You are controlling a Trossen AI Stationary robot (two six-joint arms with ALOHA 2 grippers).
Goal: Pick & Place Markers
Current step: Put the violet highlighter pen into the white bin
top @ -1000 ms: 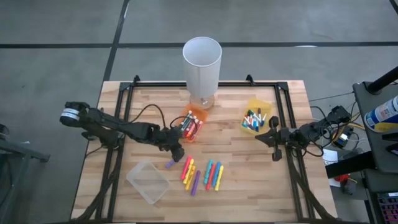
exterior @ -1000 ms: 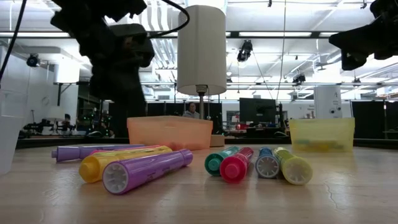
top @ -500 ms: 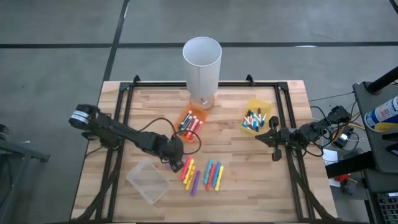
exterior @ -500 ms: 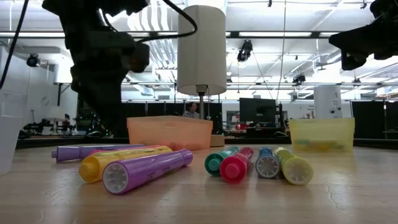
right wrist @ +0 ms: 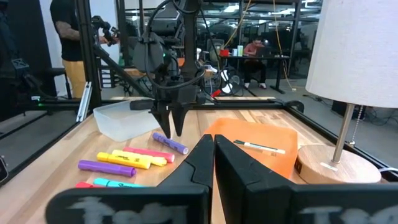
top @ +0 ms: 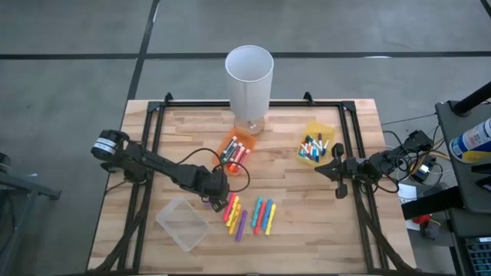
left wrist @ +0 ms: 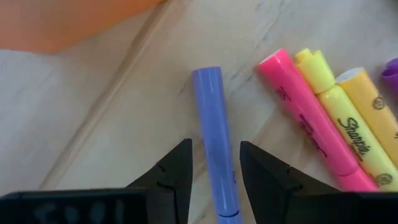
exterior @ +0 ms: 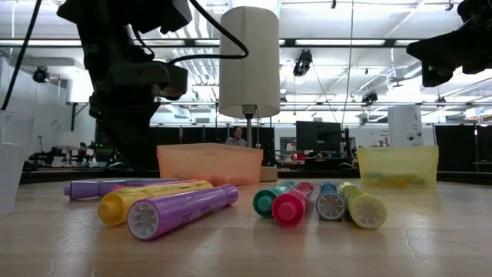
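Left gripper — jaws open, straddling lavender marker, seen in both wrist views; right gripper shut, empty, nr yellow bin.

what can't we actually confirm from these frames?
- Left end effector straddles the purple marker; left wrist view doesn't show whether the fingers touch it.
- Marker's lower end: cut off by that view's edge.
- Yellow bin contents: too small to count in the high view, blurred behind its wall in the low view.
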